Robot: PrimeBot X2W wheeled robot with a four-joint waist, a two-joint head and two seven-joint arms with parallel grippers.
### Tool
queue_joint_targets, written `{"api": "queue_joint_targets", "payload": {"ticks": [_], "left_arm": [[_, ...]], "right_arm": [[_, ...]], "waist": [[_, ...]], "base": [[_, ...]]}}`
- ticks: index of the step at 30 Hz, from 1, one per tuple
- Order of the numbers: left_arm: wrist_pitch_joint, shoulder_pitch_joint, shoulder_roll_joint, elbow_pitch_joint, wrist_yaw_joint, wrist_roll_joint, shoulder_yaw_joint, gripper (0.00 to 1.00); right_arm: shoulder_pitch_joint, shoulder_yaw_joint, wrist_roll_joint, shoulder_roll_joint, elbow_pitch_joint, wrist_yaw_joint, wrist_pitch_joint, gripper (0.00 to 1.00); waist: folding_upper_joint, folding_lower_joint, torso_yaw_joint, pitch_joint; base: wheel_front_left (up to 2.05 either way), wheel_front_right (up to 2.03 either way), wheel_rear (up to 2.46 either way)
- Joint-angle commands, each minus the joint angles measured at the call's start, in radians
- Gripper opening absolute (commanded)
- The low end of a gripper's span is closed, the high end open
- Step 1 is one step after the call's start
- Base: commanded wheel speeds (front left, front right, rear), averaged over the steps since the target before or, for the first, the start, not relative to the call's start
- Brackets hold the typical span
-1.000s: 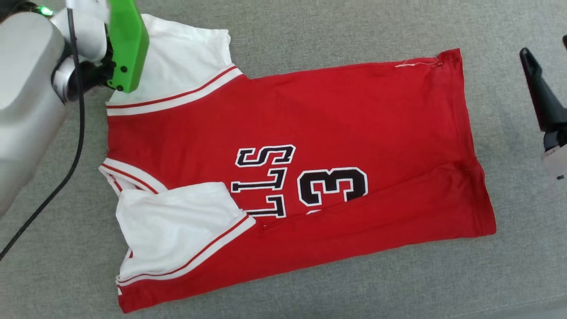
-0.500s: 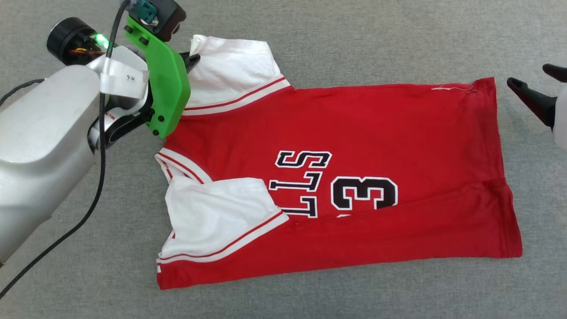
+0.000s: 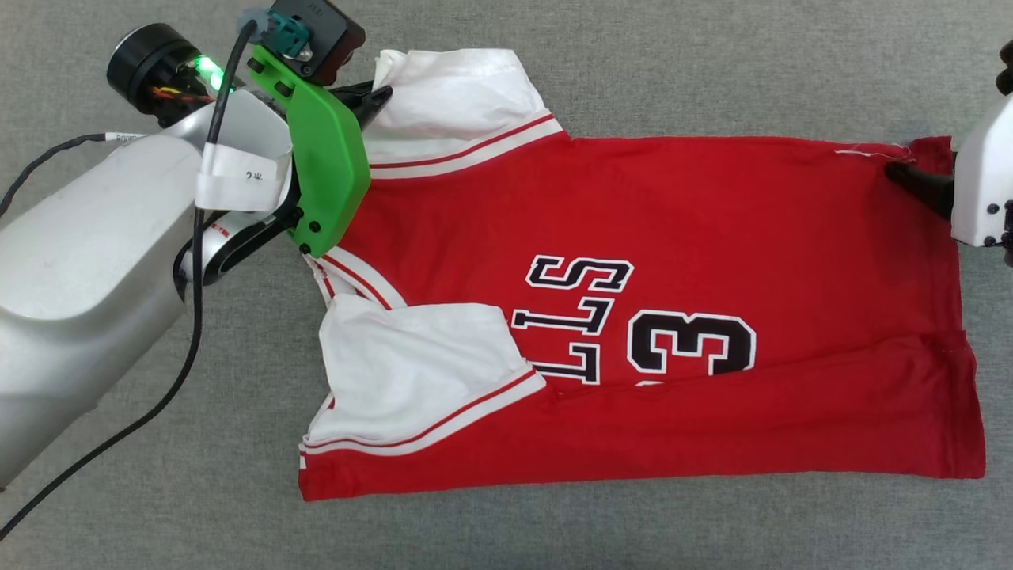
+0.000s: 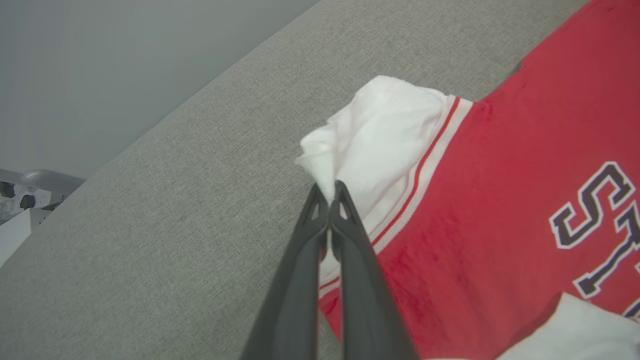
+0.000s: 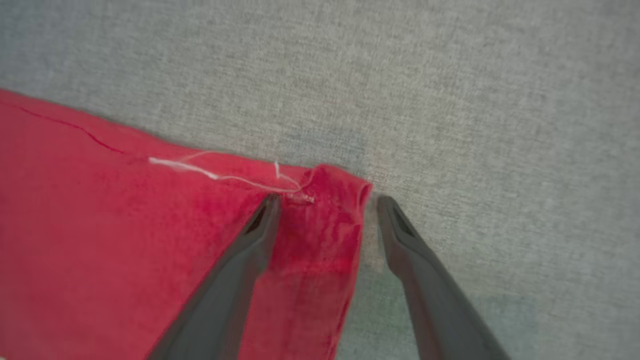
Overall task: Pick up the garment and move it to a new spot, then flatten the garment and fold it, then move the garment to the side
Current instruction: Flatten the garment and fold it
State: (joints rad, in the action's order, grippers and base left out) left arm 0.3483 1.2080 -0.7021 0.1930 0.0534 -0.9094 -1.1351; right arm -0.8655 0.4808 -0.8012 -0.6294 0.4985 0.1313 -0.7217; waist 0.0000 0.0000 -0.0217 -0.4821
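Observation:
The red garment (image 3: 633,214) lies spread on a grey fabric surface, chest letters and the number 3 (image 3: 690,342) facing up, collar to the left. My left gripper (image 3: 381,95) is shut on the edge of the far white sleeve (image 4: 385,130), whose pinched tip puckers up between the fingertips (image 4: 331,192). At the far hem corner (image 5: 332,200) my right gripper (image 5: 327,200) stands open, one finger (image 5: 240,260) over the red cloth and the other (image 5: 420,260) over the bare surface. The near sleeve (image 3: 411,364) is folded onto the front.
Grey fabric surface (image 3: 712,63) extends all around the garment. A black cable (image 3: 182,364) hangs from my left forearm at the left. In the left wrist view the surface's edge (image 4: 200,95) runs diagonally, with a pale wall beyond it.
The head camera has shifted, so the garment sits further right in the picture. My right gripper has come from beside the garment to its far hem corner. The left gripper stays on the sleeve.

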Motion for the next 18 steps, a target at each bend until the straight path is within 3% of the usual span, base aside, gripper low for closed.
{"api": "queue_joint_targets", "payload": {"ticks": [1, 7, 8, 9, 18], "left_arm": [[-0.007, -0.001, -0.004, -0.005, -0.009, 0.009, 0.004, 0.0], [-0.016, -0.007, -0.007, 0.0, -0.01, 0.005, 0.004, 0.0], [-0.017, -0.009, -0.008, 0.003, -0.009, 0.004, 0.004, 0.0], [-0.02, -0.011, -0.009, 0.008, -0.009, 0.003, 0.003, 0.0], [-0.073, -0.064, -0.024, 0.024, -0.013, -0.007, 0.002, 0.0]], "right_arm": [[-0.006, 0.017, -0.022, 0.019, 0.021, -0.001, 0.01, 1.0], [0.019, 0.129, -0.047, 0.014, 0.052, -0.001, 0.01, 1.0], [0.017, 0.139, -0.049, 0.008, 0.057, -0.001, 0.02, 0.41], [0.012, 0.149, -0.049, 0.002, 0.062, -0.001, 0.042, 0.0], [-0.013, 0.216, -0.072, -0.023, 0.036, -0.001, 0.284, 0.0]], "waist": [[0.0, 0.0, -0.008, -0.014], [0.0, 0.0, 0.001, -0.017], [0.0, 0.0, 0.004, -0.014], [0.0, 0.0, 0.006, -0.011], [0.0, 0.0, 0.022, 0.07]], "base": [[0.0, 0.0, 0.0], [0.0, 0.0, 0.0], [0.0, 0.0, 0.0], [0.0, 0.0, 0.0], [0.0, 0.0, 0.0]]}}
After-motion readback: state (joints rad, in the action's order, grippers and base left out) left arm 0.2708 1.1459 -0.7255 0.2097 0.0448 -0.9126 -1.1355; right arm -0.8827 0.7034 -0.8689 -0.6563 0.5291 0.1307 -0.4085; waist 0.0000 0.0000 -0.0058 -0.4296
